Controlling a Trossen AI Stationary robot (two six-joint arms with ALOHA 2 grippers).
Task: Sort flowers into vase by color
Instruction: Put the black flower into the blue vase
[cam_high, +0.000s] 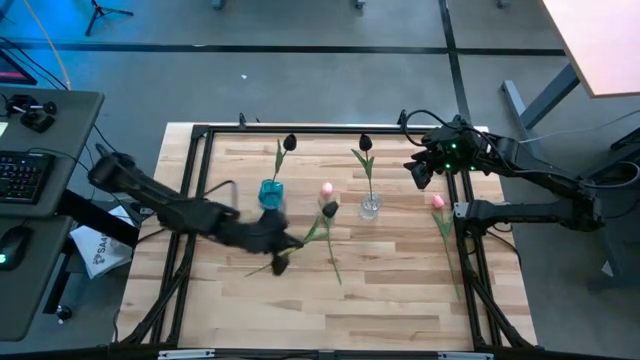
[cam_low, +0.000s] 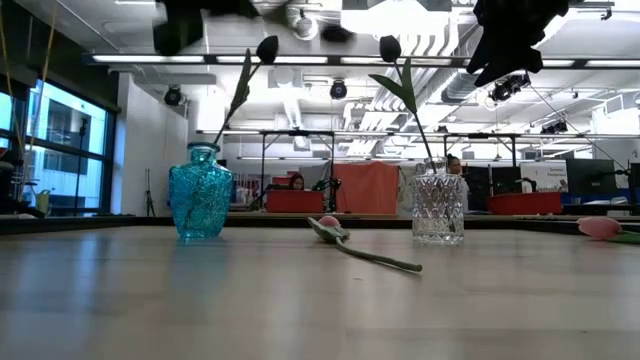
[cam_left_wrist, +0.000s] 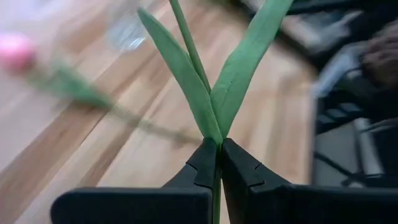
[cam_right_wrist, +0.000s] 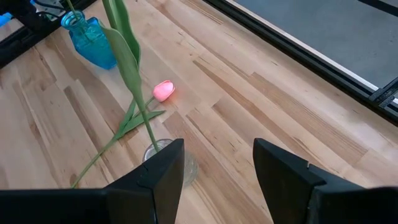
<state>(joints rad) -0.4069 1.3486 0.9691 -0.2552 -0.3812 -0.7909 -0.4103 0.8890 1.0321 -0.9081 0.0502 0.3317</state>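
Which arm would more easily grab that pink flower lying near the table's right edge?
Probably the right. The right gripper has open, empty fingers and hangs on the same side as the pink flower. The left gripper is farther off and already shut on a green stem.

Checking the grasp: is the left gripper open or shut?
Shut: the left gripper pinches a green flower stem between its fingers.

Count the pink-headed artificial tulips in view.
2. One pink-headed tulip lies on the wooden table between the blue glass vase and the clear glass vase; the other lies near the table's right edge.
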